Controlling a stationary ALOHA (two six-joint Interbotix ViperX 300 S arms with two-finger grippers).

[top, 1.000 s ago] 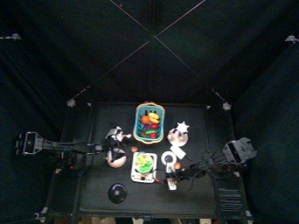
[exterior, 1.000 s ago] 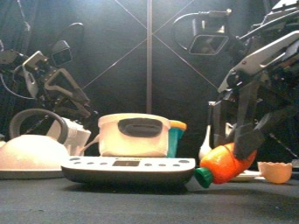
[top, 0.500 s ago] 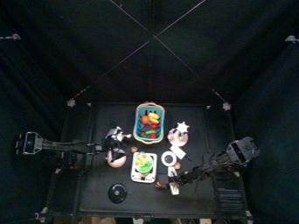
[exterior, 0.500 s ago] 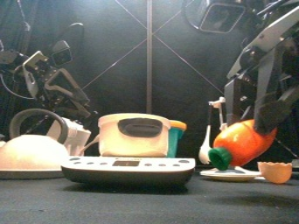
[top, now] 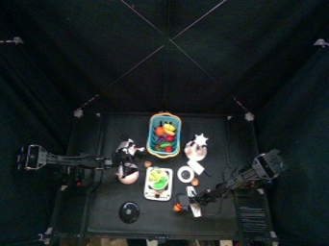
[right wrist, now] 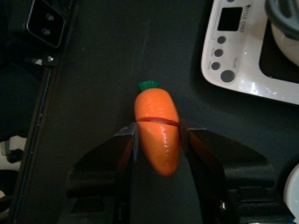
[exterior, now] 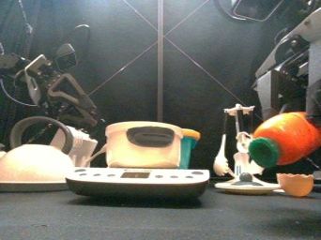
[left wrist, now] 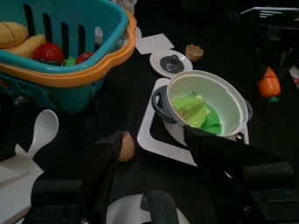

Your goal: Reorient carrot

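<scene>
Above table (right wrist: 105, 79), right hand (right wrist: 159, 144) seemingly grips carrot (right wrist: 159, 131).

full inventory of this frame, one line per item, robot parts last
carrot: 1, orange with green tip, held above the table's front right
basket: 1, teal with orange rim, holding mixed produce, table's back middle
toy cooktop: 1, white, front middle, under the bowl
bowl: 1, white, green pieces inside
kettle: 1, white, front left
eggshell halves: 2, tan, one left and one right of the bowl
right gripper: 1, black, shut on the carrot
left gripper: 1, black, open, hovering at the table's left
</scene>
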